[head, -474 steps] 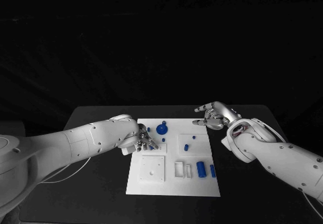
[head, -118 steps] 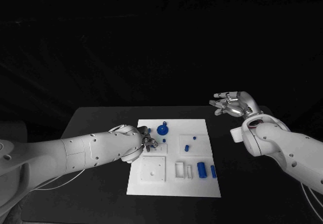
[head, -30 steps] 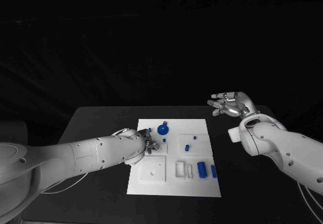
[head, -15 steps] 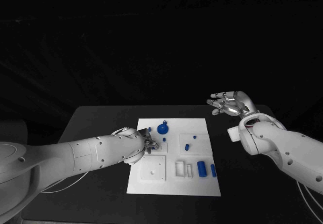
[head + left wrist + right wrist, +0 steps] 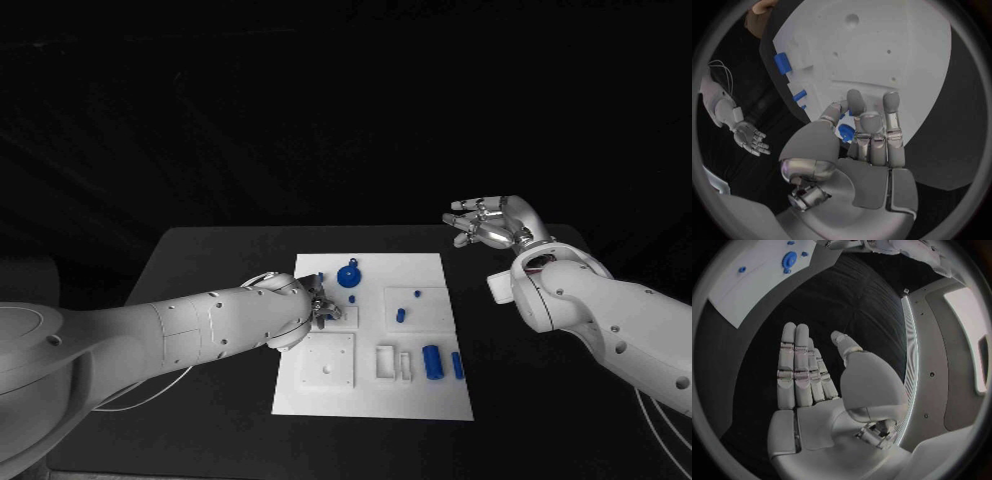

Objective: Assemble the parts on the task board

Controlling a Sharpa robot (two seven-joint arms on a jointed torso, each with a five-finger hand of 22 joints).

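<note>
Head view: left hand (image 5: 320,305) pinches a small blue part (image 5: 844,132) over the flat white board (image 5: 428,400), frame centre. Right hand (image 5: 490,222), metallic, fingers spread, holds nothing, upper right.

I can read no text, label, brand, number or sign anywhere before me. The flat white plastic task board (image 5: 372,345) carries no lettering that I can make out, though from my head view any fine print on it may be too small to tell.
</note>
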